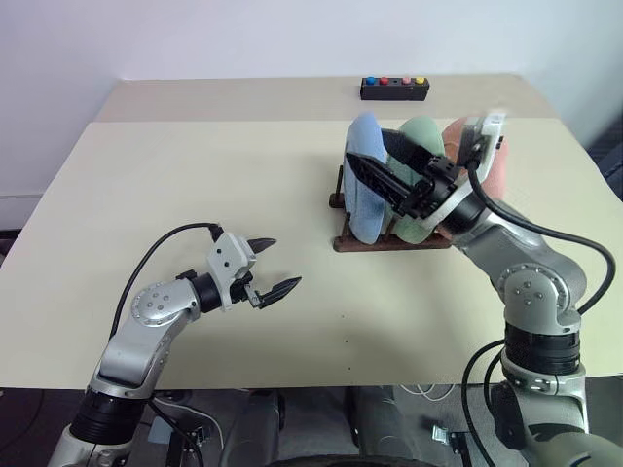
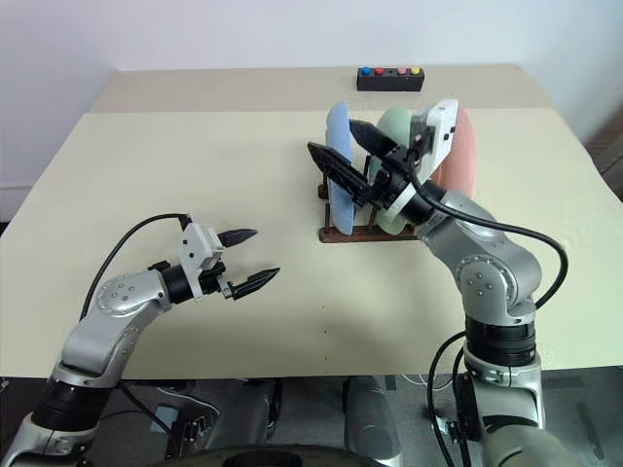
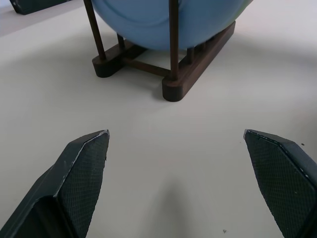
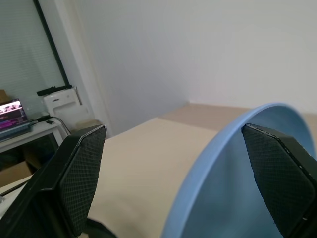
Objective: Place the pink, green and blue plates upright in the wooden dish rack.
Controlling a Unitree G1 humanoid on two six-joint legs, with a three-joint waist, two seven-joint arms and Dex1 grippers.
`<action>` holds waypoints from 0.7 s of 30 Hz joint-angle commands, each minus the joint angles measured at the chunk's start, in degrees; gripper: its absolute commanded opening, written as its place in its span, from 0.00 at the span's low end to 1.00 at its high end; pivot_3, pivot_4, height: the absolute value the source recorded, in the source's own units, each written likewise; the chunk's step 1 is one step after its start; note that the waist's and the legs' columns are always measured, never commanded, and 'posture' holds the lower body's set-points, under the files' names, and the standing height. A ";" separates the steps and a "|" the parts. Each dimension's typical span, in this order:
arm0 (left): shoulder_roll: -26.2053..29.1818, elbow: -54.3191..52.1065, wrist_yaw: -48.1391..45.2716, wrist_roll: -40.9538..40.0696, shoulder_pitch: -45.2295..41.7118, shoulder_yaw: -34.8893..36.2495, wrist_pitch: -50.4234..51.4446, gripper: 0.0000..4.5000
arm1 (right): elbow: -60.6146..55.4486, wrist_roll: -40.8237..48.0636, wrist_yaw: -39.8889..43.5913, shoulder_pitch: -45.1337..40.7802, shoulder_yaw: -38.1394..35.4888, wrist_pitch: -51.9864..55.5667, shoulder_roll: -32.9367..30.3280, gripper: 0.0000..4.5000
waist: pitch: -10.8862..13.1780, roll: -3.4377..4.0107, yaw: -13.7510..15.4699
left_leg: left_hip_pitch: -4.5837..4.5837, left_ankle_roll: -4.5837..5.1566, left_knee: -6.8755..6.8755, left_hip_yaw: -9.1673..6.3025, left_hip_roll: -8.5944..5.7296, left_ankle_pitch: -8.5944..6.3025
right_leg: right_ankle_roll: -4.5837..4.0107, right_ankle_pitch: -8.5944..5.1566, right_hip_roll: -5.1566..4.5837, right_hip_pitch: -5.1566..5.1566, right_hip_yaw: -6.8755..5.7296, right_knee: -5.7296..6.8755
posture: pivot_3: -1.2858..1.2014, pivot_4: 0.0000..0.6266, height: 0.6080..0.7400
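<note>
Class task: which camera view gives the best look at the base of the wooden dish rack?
The left wrist view: the wooden dish rack shows its rails, crossbars and pegs close up. The eye views show its base small, with the right arm partly in front. The right wrist view gives the blue plate.

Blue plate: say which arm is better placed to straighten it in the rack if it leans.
Right. The right end effector hangs open just above the blue plate in the wooden dish rack; the left end effector waits open over bare table.

A black button box (image 1: 394,89) sits on the beige table (image 1: 195,195).
</note>
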 commanded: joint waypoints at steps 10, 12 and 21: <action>-0.87 -0.99 -0.15 0.01 -0.73 -1.07 -0.96 1.00 | -3.57 -3.28 2.42 -0.92 -2.14 -2.57 -5.26 0.99 | 0.00 0.00 0.05 | 0.00 0.01 -0.01 0.01 0.00 0.00 | 0.00 0.00 0.00 0.00 0.00 -0.02 | 0.52 0.24 1.00; -0.89 -0.80 -0.26 -0.03 -0.80 -0.97 -1.09 1.00 | -4.21 -3.58 3.30 -0.85 -3.27 -3.48 -6.09 0.99 | 0.00 0.00 0.05 | -0.01 0.01 0.00 0.01 0.00 0.00 | 0.00 0.00 0.00 0.00 0.00 -0.02 | 0.52 0.24 1.00; -0.06 2.07 -0.10 0.68 -1.33 0.87 -2.99 1.00 | -8.39 -3.10 16.89 11.62 -13.19 -6.53 -19.16 0.99 | 0.00 0.00 0.38 | -0.04 0.04 0.02 0.03 -0.01 -0.02 | 0.01 0.00 -0.02 0.05 0.00 -0.10 | 0.52 0.24 1.00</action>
